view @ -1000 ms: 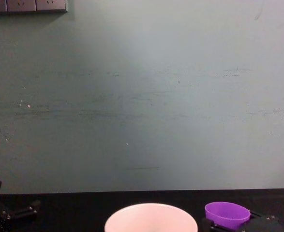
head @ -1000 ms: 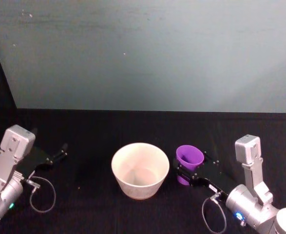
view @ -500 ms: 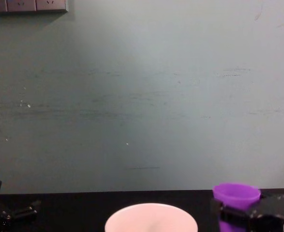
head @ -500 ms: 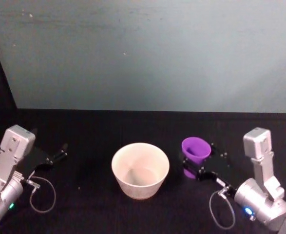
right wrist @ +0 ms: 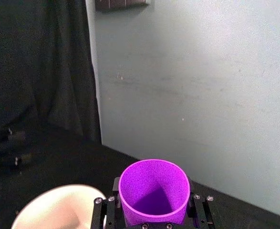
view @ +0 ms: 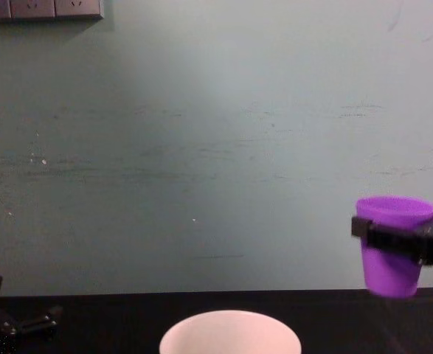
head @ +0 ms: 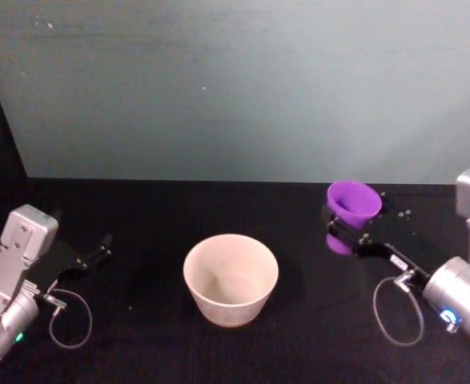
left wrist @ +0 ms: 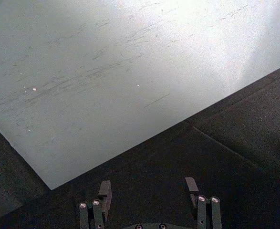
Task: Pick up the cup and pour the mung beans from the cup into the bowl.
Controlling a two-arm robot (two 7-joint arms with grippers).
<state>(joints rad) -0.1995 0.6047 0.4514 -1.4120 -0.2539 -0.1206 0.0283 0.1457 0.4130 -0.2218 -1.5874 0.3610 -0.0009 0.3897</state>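
The right gripper (head: pixel 348 226), clamped on the cup (head: pixel 353 200), is raising it upright off the table (head: pixel 154 210), right of the bowl (head: pixel 230 278); pouring is likely coming next; the left gripper (left wrist: pixel 148 191) is idling, fingers spread.

cup (view: pixel 388 271) upright in jaws of right gripper (view: pixel 397 240), aloft, right of bowl (view: pixel 231 338)

The cup (head: pixel 353 202) looks like smooth matt plastic, the bowl (head: pixel 226 308) smooth and matt, the counter (head: pixel 162 216) matt black cloth.
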